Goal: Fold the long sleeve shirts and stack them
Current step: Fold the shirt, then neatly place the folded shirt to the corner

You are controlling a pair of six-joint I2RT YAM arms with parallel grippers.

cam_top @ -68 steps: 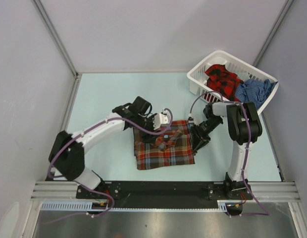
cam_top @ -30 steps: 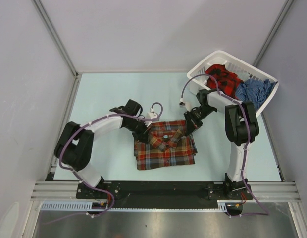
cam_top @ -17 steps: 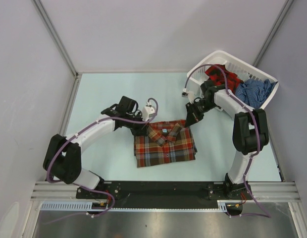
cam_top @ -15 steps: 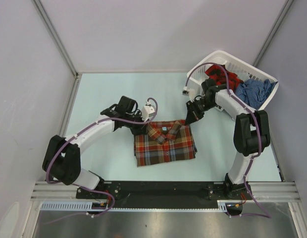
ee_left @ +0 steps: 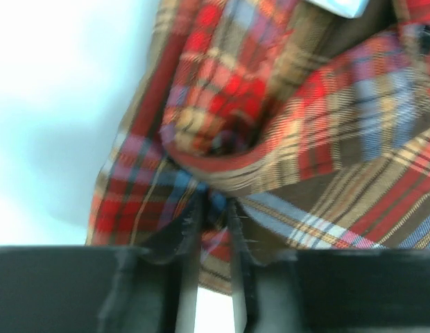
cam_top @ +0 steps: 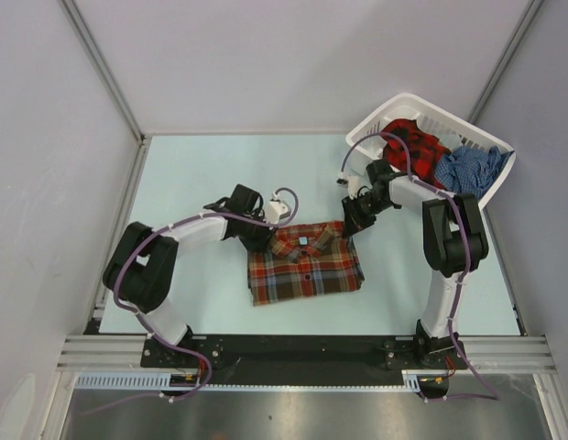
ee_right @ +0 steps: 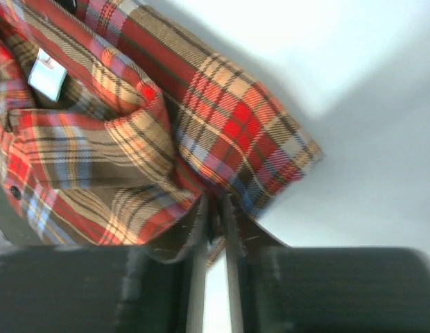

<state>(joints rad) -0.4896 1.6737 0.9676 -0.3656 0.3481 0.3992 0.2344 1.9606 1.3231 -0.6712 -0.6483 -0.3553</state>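
**Q:** Where is the shirt you're working on?

**A:** The brown plaid shirt (cam_top: 305, 266) lies on the pale table (cam_top: 202, 183) between my two arms. It is folded into a rough rectangle with its collar (cam_top: 307, 240) at the far edge. The cloth is soft woven cotton crossed with red-orange, tan and light-blue bars.

**Q:** And your fingers?

**A:** My left gripper (ee_left: 215, 208) sits at the shirt's far left corner, where the fabric bunches into a rounded fold. The black fingers are almost together, with a thin slit between them and cloth at the tips. I cannot tell whether they truly bite the cloth. My right gripper (ee_right: 213, 201) is at the far right corner and looks the same: a narrow slit, the plaid edge at its mouth, the grip unclear.

**Q:** Anything else close up?

**A:** A small pale label (ee_right: 47, 75) sits inside the collar.

**Q:** The other shirts?

**A:** The red-and-black plaid shirt (cam_top: 412, 142) and the blue checked shirt (cam_top: 467, 167) are crumpled in the white slatted plastic basket (cam_top: 421, 97) at the far right corner.
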